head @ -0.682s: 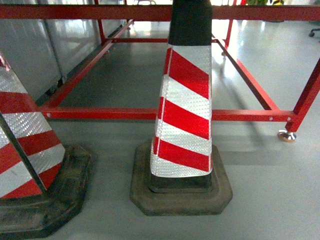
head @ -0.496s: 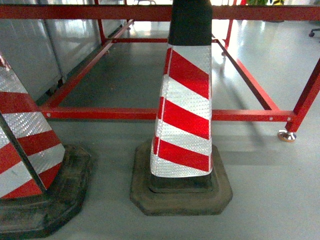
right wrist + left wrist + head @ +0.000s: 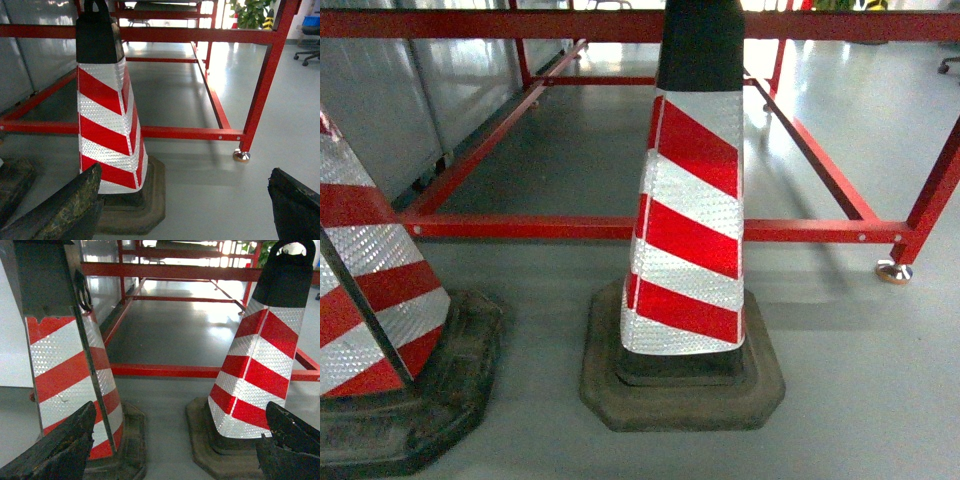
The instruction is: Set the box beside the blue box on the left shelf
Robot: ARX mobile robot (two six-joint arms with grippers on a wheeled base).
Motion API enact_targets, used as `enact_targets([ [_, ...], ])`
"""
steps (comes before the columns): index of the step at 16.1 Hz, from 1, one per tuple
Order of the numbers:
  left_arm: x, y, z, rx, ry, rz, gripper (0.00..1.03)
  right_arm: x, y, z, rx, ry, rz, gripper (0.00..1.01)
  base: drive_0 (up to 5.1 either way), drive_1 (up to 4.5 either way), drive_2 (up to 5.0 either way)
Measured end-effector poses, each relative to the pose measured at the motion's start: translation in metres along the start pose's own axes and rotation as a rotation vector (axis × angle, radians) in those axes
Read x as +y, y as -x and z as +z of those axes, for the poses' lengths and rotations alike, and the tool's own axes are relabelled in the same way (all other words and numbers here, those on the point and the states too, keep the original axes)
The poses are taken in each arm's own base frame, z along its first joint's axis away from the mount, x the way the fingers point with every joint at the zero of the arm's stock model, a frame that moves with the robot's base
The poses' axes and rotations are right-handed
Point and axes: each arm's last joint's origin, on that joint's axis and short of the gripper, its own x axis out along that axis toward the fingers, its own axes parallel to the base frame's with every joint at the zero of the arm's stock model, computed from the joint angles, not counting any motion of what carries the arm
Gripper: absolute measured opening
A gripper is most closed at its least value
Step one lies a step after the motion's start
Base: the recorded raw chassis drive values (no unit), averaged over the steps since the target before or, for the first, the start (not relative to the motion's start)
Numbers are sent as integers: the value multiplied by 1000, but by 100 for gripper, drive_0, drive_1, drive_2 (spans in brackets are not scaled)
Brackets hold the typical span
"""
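— Red and white stripes everywhere; where is the box?

— Not in any of my views, nor the roller shelf. My left gripper (image 3: 170, 450) is spread wide, holding nothing, one traffic cone (image 3: 70, 365) at ten o'clock, another (image 3: 257, 365) at two. My right gripper (image 3: 185, 210) gapes too, empty, over grey floor (image 3: 200, 185) before the red frame (image 3: 260, 85).

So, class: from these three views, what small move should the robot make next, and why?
Probably turn the base to search. No crate or roller shelf appears in any view; only two striped cones and a red frame fill them. Both grippers, left and right, are open and hold nothing.
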Motion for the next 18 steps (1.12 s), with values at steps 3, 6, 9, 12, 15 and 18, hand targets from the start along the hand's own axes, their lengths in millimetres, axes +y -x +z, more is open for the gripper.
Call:
enact_targets([
  [3, 0, 0, 0, 0, 0, 0, 98, 0, 0, 0, 0, 0, 0, 98, 0, 0, 0],
  [6, 0, 0, 0, 0, 0, 0, 98, 0, 0, 0, 0, 0, 0, 98, 0, 0, 0],
  [9, 0, 0, 0, 0, 0, 0, 98, 0, 0, 0, 0, 0, 0, 98, 0, 0, 0],
  [12, 0, 0, 0, 0, 0, 0, 98, 0, 0, 0, 0, 0, 0, 98, 0, 0, 0],
  [15, 0, 0, 0, 3, 0, 1, 98, 0, 0, 0, 2, 0, 0, 98, 0, 0, 0],
  [18, 0, 0, 0, 2, -2, 0, 98, 0, 0, 0, 0, 0, 0, 98, 0, 0, 0],
])
